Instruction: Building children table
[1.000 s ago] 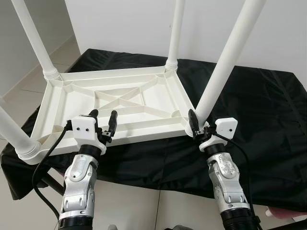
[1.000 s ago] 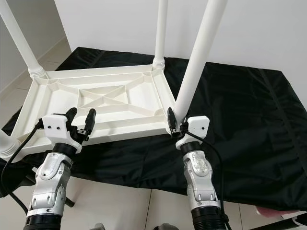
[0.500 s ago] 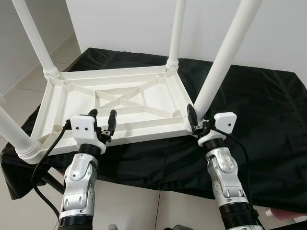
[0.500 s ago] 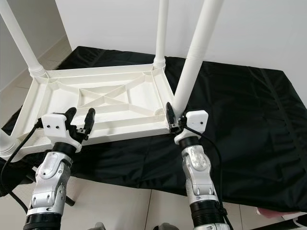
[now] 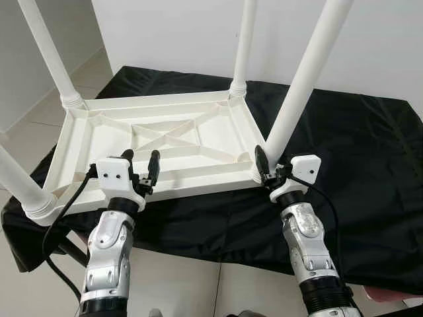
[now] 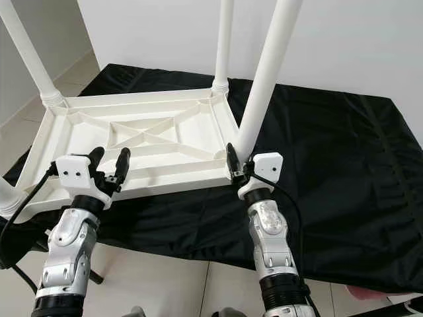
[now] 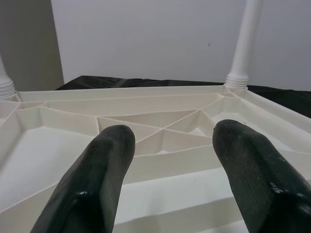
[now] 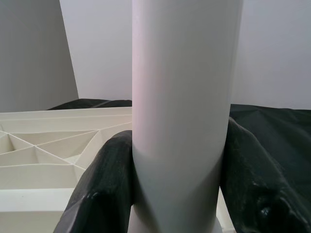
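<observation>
A white plastic children's table [image 5: 165,139] lies upside down on a black cloth, its legs pointing up. My right gripper [image 5: 269,164] is at the base of the near right leg [image 5: 301,79]. In the right wrist view its black fingers [image 8: 104,174] press on both sides of that leg [image 8: 180,97], so it is shut on it. My left gripper [image 5: 141,158] hovers just above the tabletop's near edge, open with nothing between its fingers [image 7: 102,165]. Other legs stand at the far left [image 5: 49,53], far right [image 5: 243,46] and near left [image 5: 20,185].
The black cloth [image 5: 357,152] covers a low surface and stretches well to the right of the white table. A white wall stands close behind. Tiled floor [image 5: 26,125] shows on the left and below the cloth's front edge.
My right gripper has edged slightly left at the base of the near right leg. The left gripper holds its place.
</observation>
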Robot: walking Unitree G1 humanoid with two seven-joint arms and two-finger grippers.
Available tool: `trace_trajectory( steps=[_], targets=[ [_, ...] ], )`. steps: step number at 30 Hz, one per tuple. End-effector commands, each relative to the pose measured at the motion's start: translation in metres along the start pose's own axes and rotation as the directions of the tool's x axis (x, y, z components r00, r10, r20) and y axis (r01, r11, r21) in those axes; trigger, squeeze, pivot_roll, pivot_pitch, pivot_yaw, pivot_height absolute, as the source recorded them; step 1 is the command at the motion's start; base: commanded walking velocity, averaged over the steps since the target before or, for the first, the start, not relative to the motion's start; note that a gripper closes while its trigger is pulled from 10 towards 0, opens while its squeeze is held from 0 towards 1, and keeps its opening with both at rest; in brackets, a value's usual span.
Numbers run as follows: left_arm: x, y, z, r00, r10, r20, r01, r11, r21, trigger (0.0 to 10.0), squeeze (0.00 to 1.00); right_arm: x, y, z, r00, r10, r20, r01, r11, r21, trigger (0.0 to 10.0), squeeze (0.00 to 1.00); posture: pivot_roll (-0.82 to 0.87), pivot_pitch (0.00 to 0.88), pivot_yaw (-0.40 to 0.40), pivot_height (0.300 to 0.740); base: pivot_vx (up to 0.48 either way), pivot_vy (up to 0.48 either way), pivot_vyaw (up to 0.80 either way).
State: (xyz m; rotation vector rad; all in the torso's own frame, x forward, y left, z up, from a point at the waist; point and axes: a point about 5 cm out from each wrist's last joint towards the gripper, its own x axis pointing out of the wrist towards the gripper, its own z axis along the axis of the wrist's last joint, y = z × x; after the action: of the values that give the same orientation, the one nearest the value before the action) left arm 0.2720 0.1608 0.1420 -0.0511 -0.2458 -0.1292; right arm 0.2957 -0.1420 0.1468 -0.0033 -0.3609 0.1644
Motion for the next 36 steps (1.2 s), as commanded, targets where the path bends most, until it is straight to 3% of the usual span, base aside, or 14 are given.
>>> trace_trajectory(
  steps=[1, 10, 18, 22, 29, 36],
  targets=[
    [-0.002, 0.004, -0.002, 0.997, 0.081, -0.016, -0.081, 0.997, 0.009, 10.0, 0.00, 0.001, 0.001, 0.002, 1.000, 0.007, 0.015, -0.007, 1.000, 0.000, 10.0, 0.00, -0.01, 0.000, -0.001, 0.740, 0.000, 0.000, 0.00],
    [0.005, -0.001, -0.006, 0.998, 0.047, -0.035, -0.047, 0.999, -0.002, 10.0, 0.00, -0.001, -0.002, 0.002, 1.000, -0.030, -0.001, 0.030, 0.999, 0.032, 10.0, 0.00, -0.07, 0.000, 0.041, 0.740, 0.000, 0.000, 0.00],
    [0.011, 0.007, -0.018, 0.996, 0.047, -0.074, -0.047, 0.999, -0.008, 10.0, 0.00, -0.014, -0.012, -0.011, 0.997, -0.059, -0.058, 0.061, 0.998, 0.027, 10.0, 0.00, -0.11, 0.000, 0.059, 0.740, 0.000, 0.000, 0.00],
    [0.006, 0.016, -0.029, 0.989, 0.075, -0.126, -0.080, 0.996, -0.036, 10.0, 0.00, -0.024, -0.021, -0.022, 0.991, -0.075, -0.115, 0.075, 0.997, 0.000, 10.0, 0.00, -0.11, 0.000, 0.059, 0.740, 0.000, 0.000, 0.00],
    [-0.001, 0.010, -0.018, 0.994, 0.065, -0.091, -0.069, 0.997, -0.041, 10.0, 0.00, -0.029, -0.013, -0.008, 0.996, -0.044, -0.073, 0.047, 0.998, 0.035, 10.0, 0.00, -0.11, 0.000, 0.054, 0.740, 0.000, 0.000, 0.00],
    [-0.016, 0.007, -0.017, 0.994, 0.063, -0.087, -0.065, 0.998, -0.027, 10.0, 0.00, -0.044, -0.015, -0.004, 0.996, -0.056, -0.062, 0.054, 0.998, -0.028, 10.0, 0.00, -0.10, 0.000, 0.042, 0.740, 0.000, 0.000, 0.00]
  ],
)
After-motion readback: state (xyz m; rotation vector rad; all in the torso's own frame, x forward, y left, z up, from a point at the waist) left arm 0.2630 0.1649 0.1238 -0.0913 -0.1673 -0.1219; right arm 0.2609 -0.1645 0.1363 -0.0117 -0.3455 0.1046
